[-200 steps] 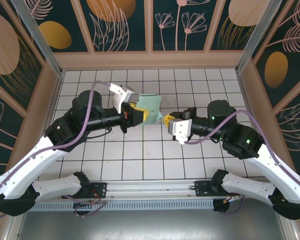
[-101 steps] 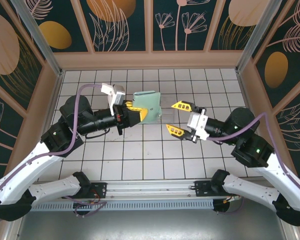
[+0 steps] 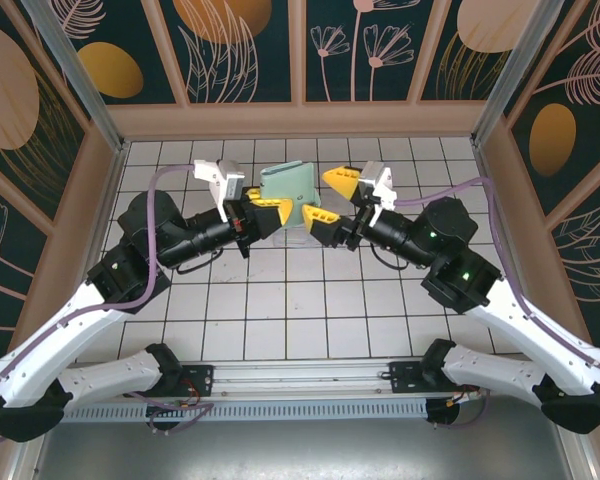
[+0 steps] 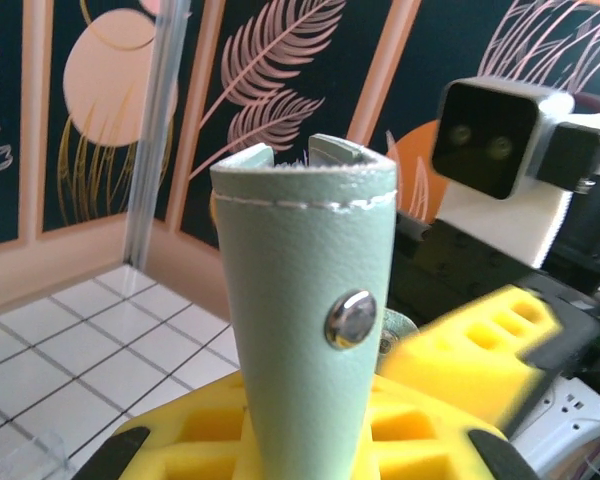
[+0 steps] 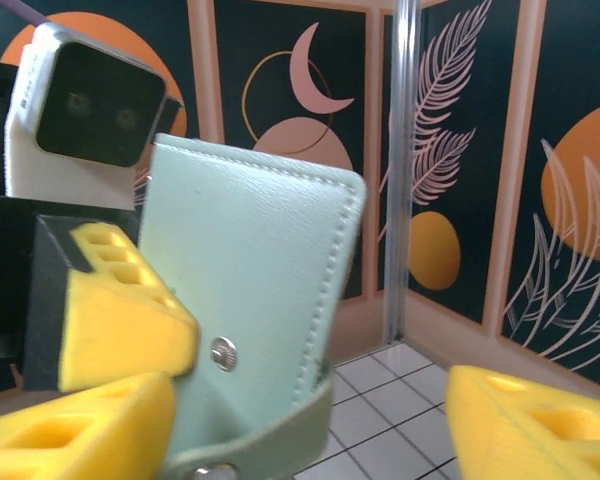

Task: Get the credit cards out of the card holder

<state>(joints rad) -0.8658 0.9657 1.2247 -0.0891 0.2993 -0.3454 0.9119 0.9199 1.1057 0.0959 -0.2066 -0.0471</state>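
From above, the big change is on the right. The right hand (image 3: 329, 197), which was pressed together a second ago and then backed away, now comes in again with its jaws spread wide. One yellow finger sits at the far right of the card holder (image 3: 291, 188), the other at its near right corner. The left hand (image 3: 267, 214) still pinches the holder by its left edge and has raised it off the tabletop (image 3: 280, 300), a little farther back than before.

Over to the left wrist view: the card holder (image 4: 302, 290) stands upright between the left hand's (image 4: 310, 455) yellow pads, clamped at its lower end, snap stud facing the camera. Its top edge gapes slightly. Whether a card edge shows in that gap cannot be told. A blurred yellow finger (image 4: 475, 345) of the right hand is sweeping in just beside it.

From the right wrist view, the card holder (image 5: 255, 270) fills the space ahead of the right hand (image 5: 300, 430), whose fingers stand well apart and are not yet touching it.

By the look of it, the credit cards are still tucked inside. This reads as a re-approach to pry the fold open, so extraction has not yet begun.
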